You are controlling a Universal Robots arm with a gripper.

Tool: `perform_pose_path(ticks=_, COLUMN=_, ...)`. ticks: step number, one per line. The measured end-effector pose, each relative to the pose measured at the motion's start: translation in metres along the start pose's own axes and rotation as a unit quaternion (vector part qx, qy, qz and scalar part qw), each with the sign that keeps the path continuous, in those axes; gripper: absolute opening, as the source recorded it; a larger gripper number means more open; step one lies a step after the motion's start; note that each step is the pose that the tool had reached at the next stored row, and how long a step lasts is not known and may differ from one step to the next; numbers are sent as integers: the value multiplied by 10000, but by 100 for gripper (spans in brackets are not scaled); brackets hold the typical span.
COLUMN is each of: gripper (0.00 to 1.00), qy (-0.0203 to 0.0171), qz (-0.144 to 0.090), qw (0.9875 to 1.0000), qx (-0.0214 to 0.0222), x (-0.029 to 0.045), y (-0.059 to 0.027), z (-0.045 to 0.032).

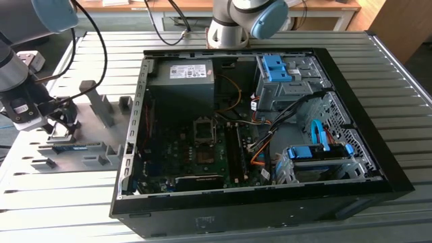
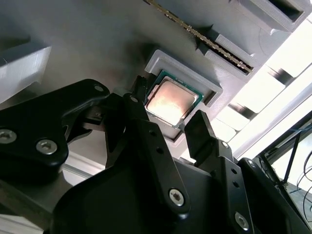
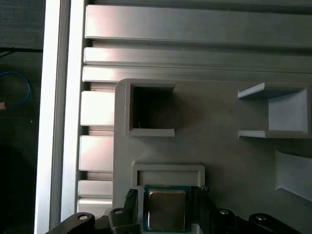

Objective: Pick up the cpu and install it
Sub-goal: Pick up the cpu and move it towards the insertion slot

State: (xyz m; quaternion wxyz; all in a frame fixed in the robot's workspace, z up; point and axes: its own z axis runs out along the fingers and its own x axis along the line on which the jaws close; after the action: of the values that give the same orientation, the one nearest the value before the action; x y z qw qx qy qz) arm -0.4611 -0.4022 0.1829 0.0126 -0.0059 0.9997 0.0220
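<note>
**Gripper part open around the cpu, chip not yet lifted from its holder**

From where I stand, the arm is bent down over the grey parts plate [image 1: 101, 152]. The plate lies on the slatted metal table [image 1: 378, 66], to the exterior view's left of the open computer case [image 1: 395, 177]. The gripper [image 1: 60, 129] hangs low over that plate, well apart from the case.

In the second wrist view the cpu [image 2: 171, 100] lies flat with its dull silver face up, seated in a small raised grey holder [image 2: 187, 70] on the plate. The black fingers [image 2: 139, 105] stand one on each of two opposite sides of the chip. In both wrist views they sit close to its green border, but the gripper is still part open, not yet clamped on the chip (which rests down inside the holder's rim).

Just beside the holder, a long narrow memory stick [image 2: 204, 41] stands on edge in its own slot. In the first wrist view a square walled pocket [image 3: 124, 107] sits near the holder on the same plate.

Over in the case, the black socket frame [image 1: 204, 129] sits on the board, well apart from the chip.
</note>
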Motion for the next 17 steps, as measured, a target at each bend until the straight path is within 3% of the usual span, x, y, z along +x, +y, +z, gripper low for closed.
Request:
perform_pose_path(ticks=4, gripper=59, qy=0, qz=-3, qw=10000, qx=97, x=0, y=-1, z=4)
perform_pose_path(ticks=5, gripper=59, qy=1, qz=-3, qw=9999, qx=103, x=0, y=-2, z=3)
perform_pose_path(ticks=17, gripper=59, qy=1, qz=-2, qw=10000, qx=98, x=1, y=-1, z=12)
